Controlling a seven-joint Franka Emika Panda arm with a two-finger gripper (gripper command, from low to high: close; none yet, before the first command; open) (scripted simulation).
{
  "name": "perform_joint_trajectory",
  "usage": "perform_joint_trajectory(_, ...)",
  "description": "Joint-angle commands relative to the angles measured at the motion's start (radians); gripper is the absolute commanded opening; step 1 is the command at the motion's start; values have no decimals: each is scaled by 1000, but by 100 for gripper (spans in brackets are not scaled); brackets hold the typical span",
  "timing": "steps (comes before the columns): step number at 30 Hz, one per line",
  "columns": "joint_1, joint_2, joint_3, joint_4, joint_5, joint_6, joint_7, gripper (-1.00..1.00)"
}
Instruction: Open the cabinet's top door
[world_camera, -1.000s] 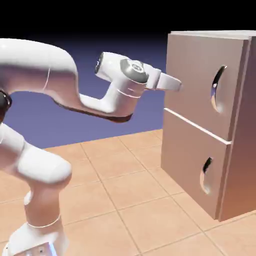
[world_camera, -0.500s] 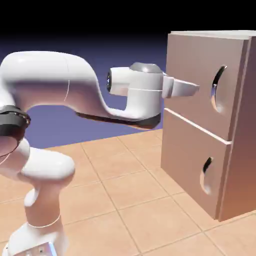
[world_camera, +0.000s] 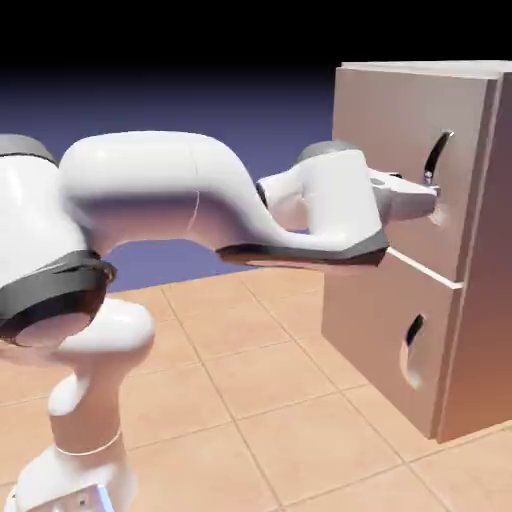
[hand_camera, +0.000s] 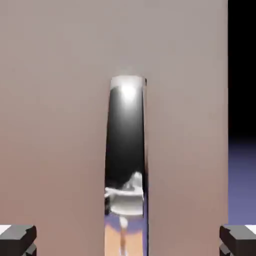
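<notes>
Since earlier your arm is reaching right, closer to the top door (world_camera: 400, 150) | gripper (hand_camera: 128, 239) is standing wide open, holding nothing | handle (hand_camera: 126, 165) is sitting centred between the fingers (hand_camera: 18, 239) | risk: closing early, you are slipping off the metal.

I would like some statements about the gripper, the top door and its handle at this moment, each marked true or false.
1. The top door is shut, flush with the cabinet front. True.
2. The gripper is closed tightly on the handle. False: its fingertips stand far apart at either side of the hand view, and the handle lies between them with clear gaps.
3. The gripper is at the lower panel's handle. False: it is level with the top door's recess.
4. In the hand view the metallic handle runs vertically, near the picture's middle. True.
5. The floor is tiled. True.
</notes>
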Motion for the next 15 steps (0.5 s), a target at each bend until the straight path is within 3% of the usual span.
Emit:
perform_joint_trajectory(1, 36, 10, -26, 27, -4, -1, 2, 0)
perform_joint_trajectory(2, 52, 15, -37, 38, -5, -2, 3, 0)
perform_joint_trajectory(3, 52, 15, -37, 38, -5, -2, 3, -100)
perform_joint_trajectory(15, -347, 62, 307, -241, 201, -185, 3, -100)
